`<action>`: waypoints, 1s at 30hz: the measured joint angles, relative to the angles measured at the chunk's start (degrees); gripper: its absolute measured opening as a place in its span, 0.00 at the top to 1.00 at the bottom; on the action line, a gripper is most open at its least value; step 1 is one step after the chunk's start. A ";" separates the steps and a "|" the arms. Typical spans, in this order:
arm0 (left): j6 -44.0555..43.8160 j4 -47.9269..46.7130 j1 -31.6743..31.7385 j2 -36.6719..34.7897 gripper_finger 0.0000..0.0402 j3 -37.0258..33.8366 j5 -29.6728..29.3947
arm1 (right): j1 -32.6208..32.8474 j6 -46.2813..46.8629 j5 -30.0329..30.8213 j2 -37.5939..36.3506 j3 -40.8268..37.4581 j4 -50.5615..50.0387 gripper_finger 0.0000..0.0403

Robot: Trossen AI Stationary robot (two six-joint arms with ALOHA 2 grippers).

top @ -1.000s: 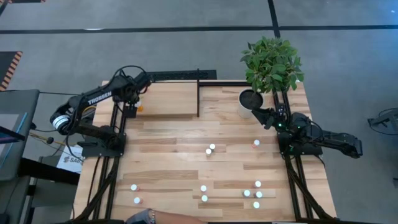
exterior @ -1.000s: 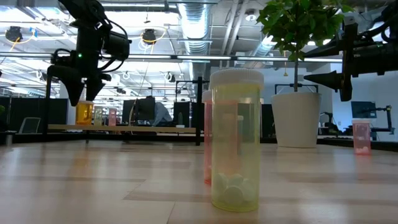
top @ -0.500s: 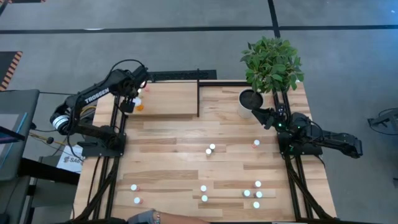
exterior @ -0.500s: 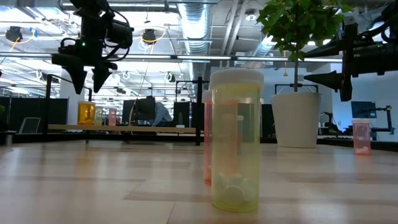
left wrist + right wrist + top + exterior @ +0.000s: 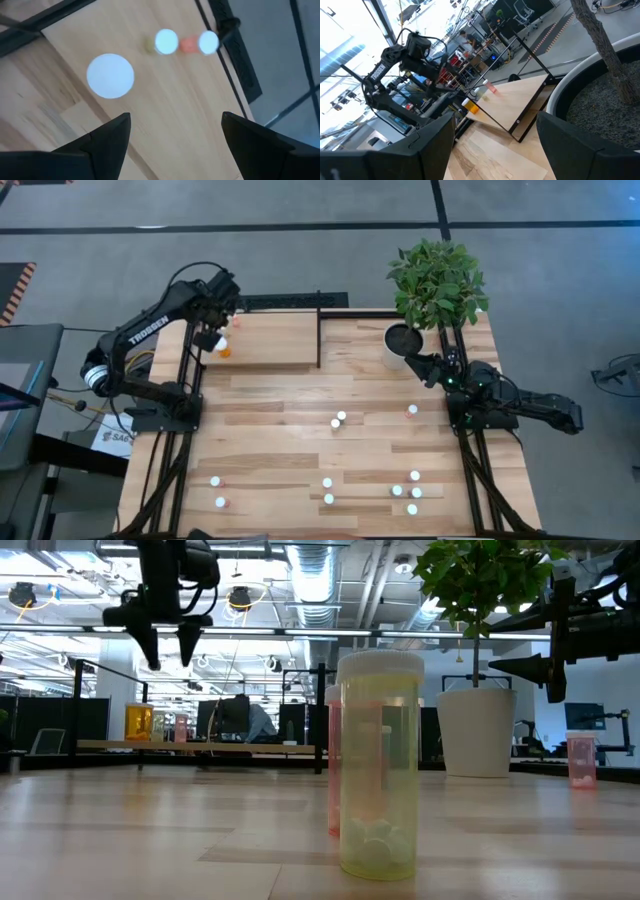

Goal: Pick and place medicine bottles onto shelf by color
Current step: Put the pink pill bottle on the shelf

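The left gripper point(image 5: 168, 652) hangs wide open and empty above the orange bottle point(image 5: 224, 352) on the shelf point(image 5: 270, 340); the right gripper point(image 5: 412, 363), open and empty, waits by the plant pot point(image 5: 400, 346).

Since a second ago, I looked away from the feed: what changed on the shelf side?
The left gripper let go of the orange bottle, opened and rose clear above the shelf, where the bottle now stands. The right gripper stayed by the plant pot; bottles on the table did not move.

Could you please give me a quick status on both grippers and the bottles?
Left gripper open, empty, above the shelf. Orange bottle standing there. Right gripper open, idle beside plant pot. Nothing in the way.
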 joint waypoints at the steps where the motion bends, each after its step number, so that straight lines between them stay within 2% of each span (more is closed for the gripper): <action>1: 0.86 -0.03 -0.26 0.00 0.26 0.23 -0.03 | 0.00 0.00 0.00 0.00 0.00 0.00 0.25; 12: 8.69 -0.09 -3.67 0.00 0.26 0.38 2.19 | 0.00 0.00 0.00 0.00 0.01 -0.01 0.25; 16: 16.94 -0.23 -4.42 0.00 0.26 0.38 3.68 | 0.00 0.00 0.00 0.00 -0.01 0.00 0.25; 21: 28.70 -0.32 -6.02 -0.26 0.26 0.38 9.17 | 0.00 0.00 0.00 0.00 0.00 -0.02 0.25; 25: 32.46 -0.30 -10.39 -0.26 0.26 0.38 10.68 | 0.00 0.00 0.00 0.00 0.01 -0.01 0.25; 30: 31.23 -0.26 -18.61 -0.26 0.26 0.38 10.84 | 0.00 0.00 0.00 0.01 0.01 -0.01 0.25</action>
